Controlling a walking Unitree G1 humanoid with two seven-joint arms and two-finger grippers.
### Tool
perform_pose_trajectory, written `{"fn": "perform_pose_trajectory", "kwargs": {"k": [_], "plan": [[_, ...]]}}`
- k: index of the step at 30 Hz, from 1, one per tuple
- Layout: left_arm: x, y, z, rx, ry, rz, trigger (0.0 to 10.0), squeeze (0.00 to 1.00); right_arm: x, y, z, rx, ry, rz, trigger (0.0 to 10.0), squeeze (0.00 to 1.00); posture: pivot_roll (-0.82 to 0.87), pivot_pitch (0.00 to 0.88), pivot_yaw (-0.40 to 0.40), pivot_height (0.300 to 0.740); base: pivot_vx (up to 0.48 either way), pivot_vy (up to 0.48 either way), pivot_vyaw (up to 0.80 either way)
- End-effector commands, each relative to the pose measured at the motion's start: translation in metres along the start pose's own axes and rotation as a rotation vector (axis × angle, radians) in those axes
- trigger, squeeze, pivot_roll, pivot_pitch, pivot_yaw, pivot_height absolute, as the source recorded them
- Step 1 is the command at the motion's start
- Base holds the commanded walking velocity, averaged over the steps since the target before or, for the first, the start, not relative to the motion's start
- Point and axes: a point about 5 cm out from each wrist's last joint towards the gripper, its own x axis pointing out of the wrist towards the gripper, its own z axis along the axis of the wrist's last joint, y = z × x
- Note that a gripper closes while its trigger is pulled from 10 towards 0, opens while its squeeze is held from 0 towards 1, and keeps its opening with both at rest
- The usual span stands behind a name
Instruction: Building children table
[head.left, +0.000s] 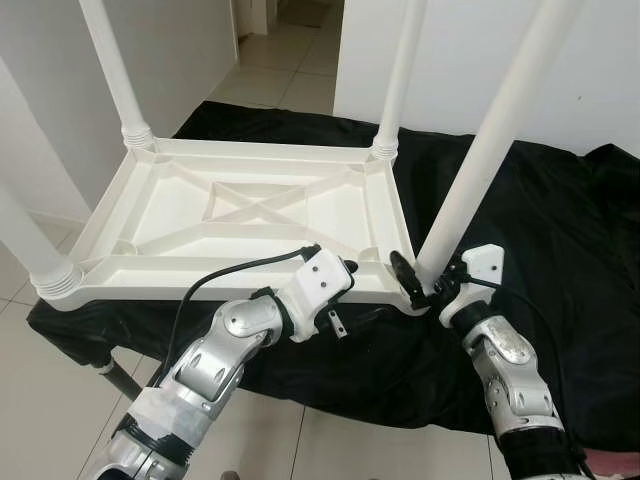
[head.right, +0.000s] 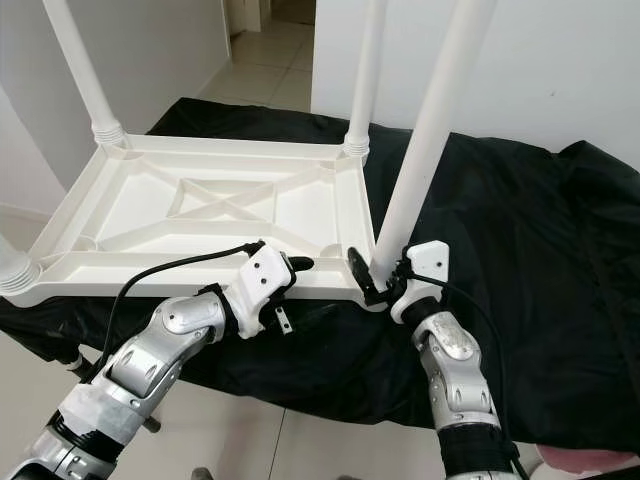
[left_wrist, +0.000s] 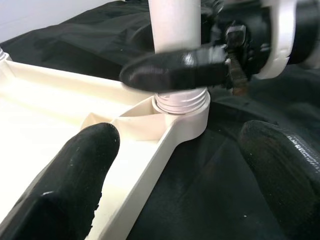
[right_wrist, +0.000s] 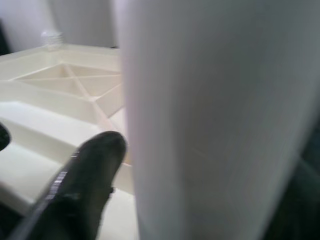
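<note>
- The white table (head.left: 250, 215) lies upside down on a black cloth (head.left: 560, 230), legs up.
- The right gripper (head.left: 425, 283) grips the near leg (head.left: 480, 160) (low down).
- The left gripper (left_wrist: 175, 175) hangs open beside that corner.
- Pale floor tiles (head.left: 290, 60), white walls.

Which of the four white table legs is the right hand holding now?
The near right leg, which leans and sits in the corner socket nearest the robot's right arm. The right hand grips its base; the other three legs stand free of both hands.

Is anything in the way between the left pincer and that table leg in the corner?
Yes, a black finger of the right pincer is in the way. The left pincer is open beside the tabletop's edge, facing the leg, which the right pincer already grips at its base.
</note>
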Motion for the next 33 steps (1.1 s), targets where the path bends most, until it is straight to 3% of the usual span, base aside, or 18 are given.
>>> {"fn": "perform_pose_trajectory", "kwargs": {"k": [1,2,3,4,5,12,13,14,15,24,26,29,33], "plan": [[0.000,-0.004,-0.002,-0.012,0.009,-0.046,10.0,0.00,0.002,0.002,-0.004,0.004,0.023,0.050,3.7,0.00,-0.06,0.000,-0.036,0.740,0.000,0.000,0.00],[0.000,-0.004,-0.002,-0.012,0.009,-0.046,10.0,0.00,0.002,0.002,-0.004,0.004,0.023,0.050,3.7,0.00,-0.06,0.000,-0.036,0.740,0.000,0.000,0.00],[0.001,-0.004,-0.002,-0.011,0.009,-0.046,10.0,0.00,0.003,0.002,-0.006,-0.005,0.036,0.070,2.4,0.00,-0.06,0.000,-0.036,0.740,0.000,0.000,0.00],[0.001,-0.004,-0.002,-0.011,0.009,-0.046,10.0,0.00,0.003,0.002,-0.006,-0.005,0.036,0.070,2.4,0.00,-0.06,0.000,-0.036,0.740,0.000,0.000,0.00],[0.002,-0.004,-0.002,-0.007,0.006,-0.045,10.0,0.00,0.003,0.001,-0.007,-0.009,0.046,0.080,0.0,0.00,-0.06,0.000,-0.037,0.740,0.000,0.000,0.00],[0.003,-0.003,-0.001,-0.005,-0.002,-0.052,10.0,0.00,0.003,-0.004,-0.011,-0.002,0.057,0.082,0.0,0.00,-0.06,0.000,-0.032,0.740,0.000,0.000,0.00],[0.002,-0.003,-0.001,-0.003,-0.002,-0.053,10.0,0.00,0.003,-0.005,-0.012,0.003,0.057,0.067,4.3,0.00,-0.06,0.000,-0.032,0.740,0.000,0.000,0.00],[0.002,-0.003,-0.001,-0.003,-0.002,-0.053,10.0,0.00,0.003,-0.005,-0.012,0.003,0.057,0.067,4.3,0.00,-0.06,0.000,-0.032,0.740,0.000,0.000,0.00],[0.002,-0.002,-0.001,-0.003,-0.003,-0.053,10.0,0.00,0.002,-0.005,-0.011,0.015,0.052,0.051,10.0,0.00,-0.06,0.000,-0.033,0.740,0.000,0.000,0.00],[0.004,-0.003,-0.002,-0.008,-0.005,-0.052,10.0,0.00,0.001,-0.010,-0.014,0.023,0.085,-0.083,10.0,0.00,-0.07,0.000,-0.031,0.740,0.000,0.000,0.00],[0.005,-0.004,-0.002,-0.009,-0.007,-0.055,10.0,0.00,-0.001,-0.010,-0.015,0.057,0.089,-0.210,10.0,0.00,-0.08,0.000,-0.028,0.740,0.000,0.000,0.00],[0.005,-0.003,-0.002,-0.007,-0.007,-0.055,10.0,0.00,-0.002,-0.009,-0.017,0.082,0.094,-0.291,10.0,0.00,-0.08,0.000,-0.027,0.740,0.000,0.000,0.00],[0.005,-0.002,-0.002,-0.005,-0.004,-0.054,10.0,0.00,-0.008,0.007,-0.021,0.111,0.094,-0.447,10.0,0.00,-0.07,0.000,-0.016,0.740,0.000,0.000,0.00]]}}
